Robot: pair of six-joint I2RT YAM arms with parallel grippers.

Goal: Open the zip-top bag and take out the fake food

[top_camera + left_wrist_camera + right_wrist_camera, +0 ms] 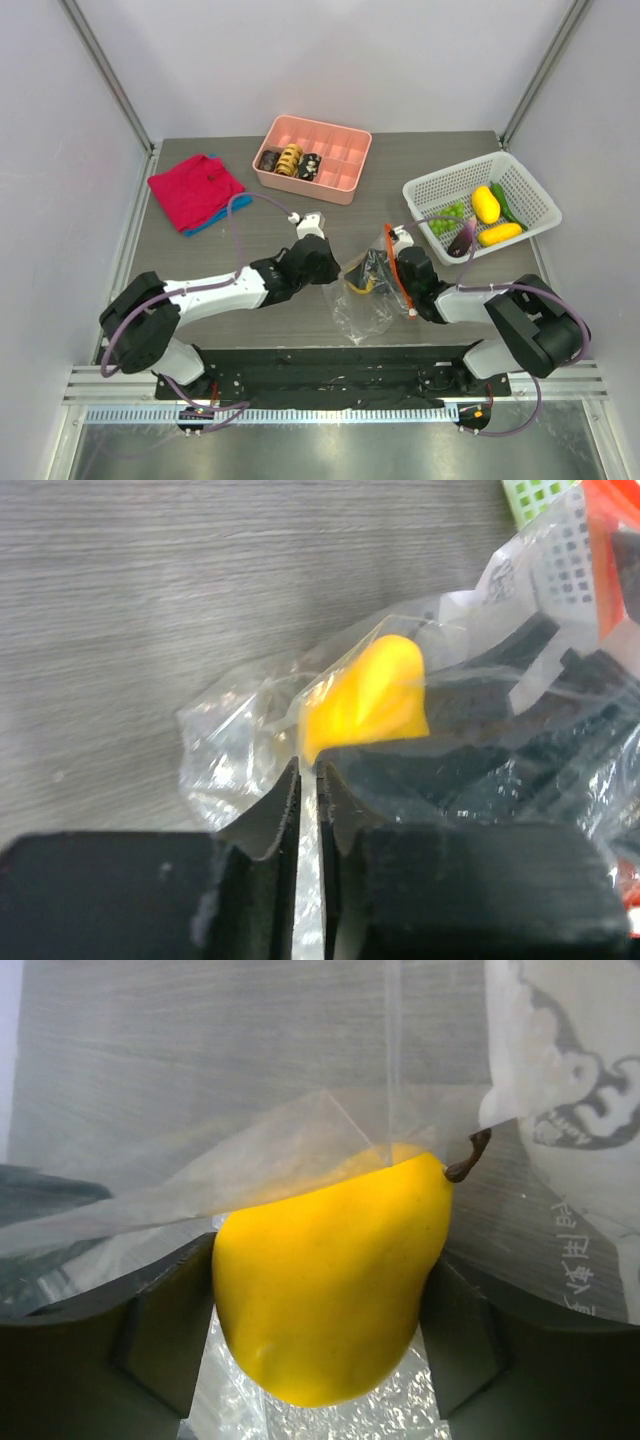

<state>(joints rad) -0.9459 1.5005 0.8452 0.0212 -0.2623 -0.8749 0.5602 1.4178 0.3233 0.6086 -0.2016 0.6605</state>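
Right wrist: right end effector (320,1295) clamps yellow pear (335,1260) in bag (200,1160); left end effector (308,780) pinches bag film; print (575,1260) unreadable.

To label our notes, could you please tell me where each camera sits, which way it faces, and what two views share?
Top external: above and behind the bases, looking down on the table; both arms show, left gripper and right gripper meeting at the zip-top bag.
Left wrist: on the left arm, looking along its fingers pinching the bag's plastic.
Right wrist: on the right arm, looking between its fingers at a yellow pear inside the bag.
Shared: both wrist views show the pear.
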